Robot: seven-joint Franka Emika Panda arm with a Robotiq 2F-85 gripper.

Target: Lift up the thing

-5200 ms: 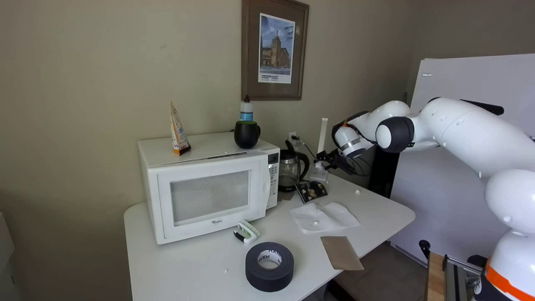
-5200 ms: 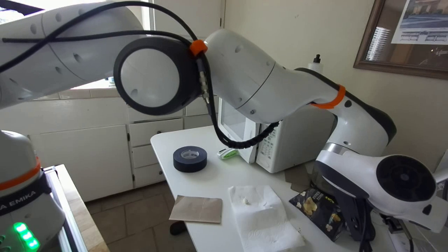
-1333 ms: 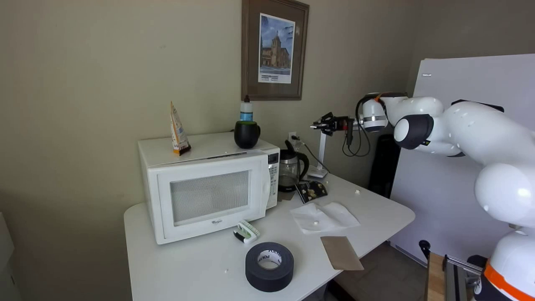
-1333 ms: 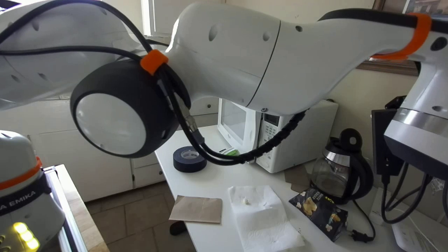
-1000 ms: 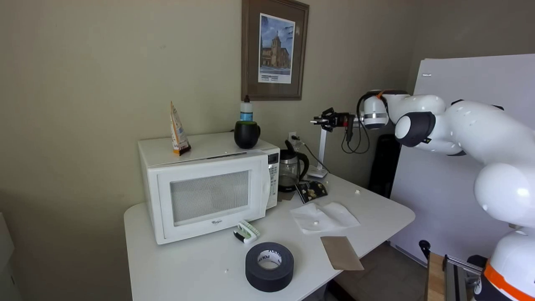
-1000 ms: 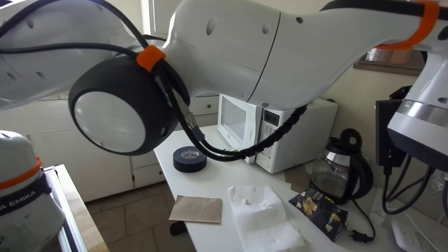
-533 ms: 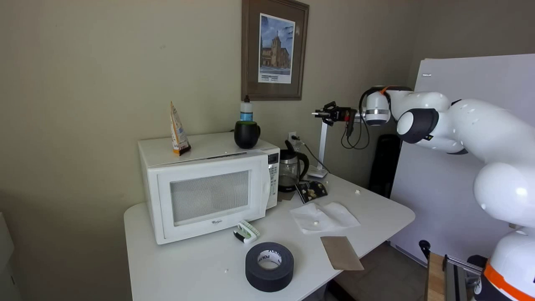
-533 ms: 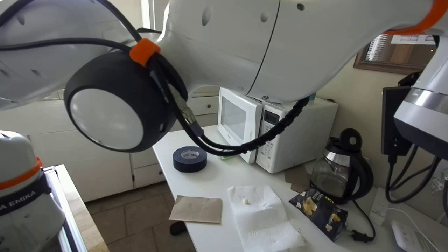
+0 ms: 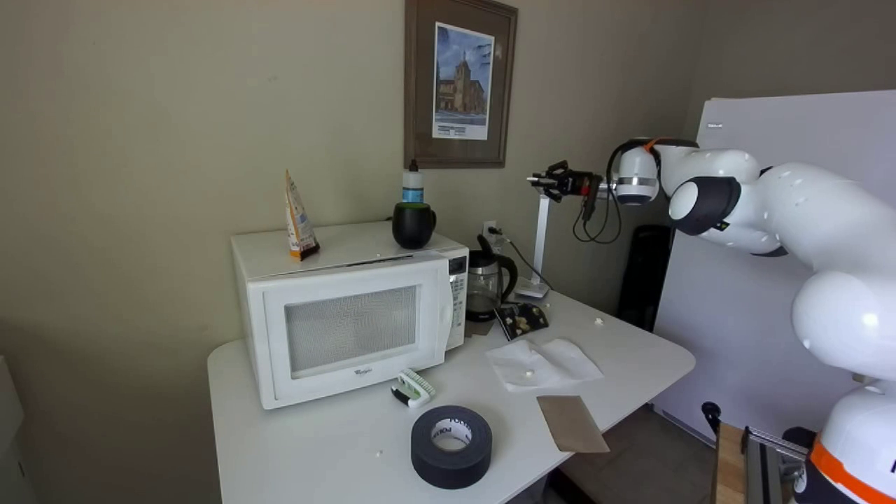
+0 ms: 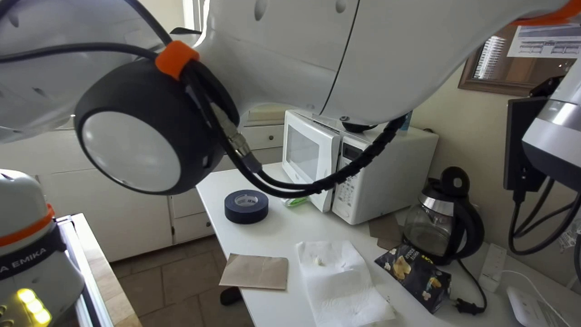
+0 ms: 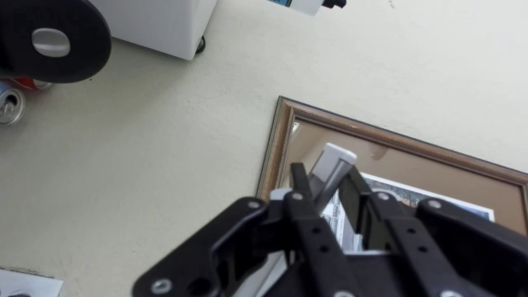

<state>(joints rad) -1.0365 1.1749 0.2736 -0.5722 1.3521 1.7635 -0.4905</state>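
Observation:
The task's thing looks like a white lamp-like stand with a slim pole (image 9: 541, 238), near the back corner of the table. At the top of that pole my gripper (image 9: 539, 182) is level, pointing left, with a pale tip showing past its fingers. In the wrist view a white bar (image 11: 330, 163) lies tilted between the fingertips of my gripper (image 11: 326, 171), meeting the left finger (image 11: 300, 177) and reaching the right one at its tip. The jaws look shut on this bar. How the bar joins the pole is hidden behind the gripper.
Below and left of the gripper stands a glass kettle (image 9: 483, 287), beside the white microwave (image 9: 350, 329). A black mug (image 9: 413, 225) sits on the microwave. A popcorn bag (image 10: 413, 277), paper towel (image 10: 340, 281) and tape roll (image 10: 246, 209) lie on the table. A framed picture (image 11: 396, 140) hangs behind.
Several seconds ago my gripper was low beside the stand. Over the last second it has risen further and drifted slightly right, the pale tip moving with it. Table objects stay put.

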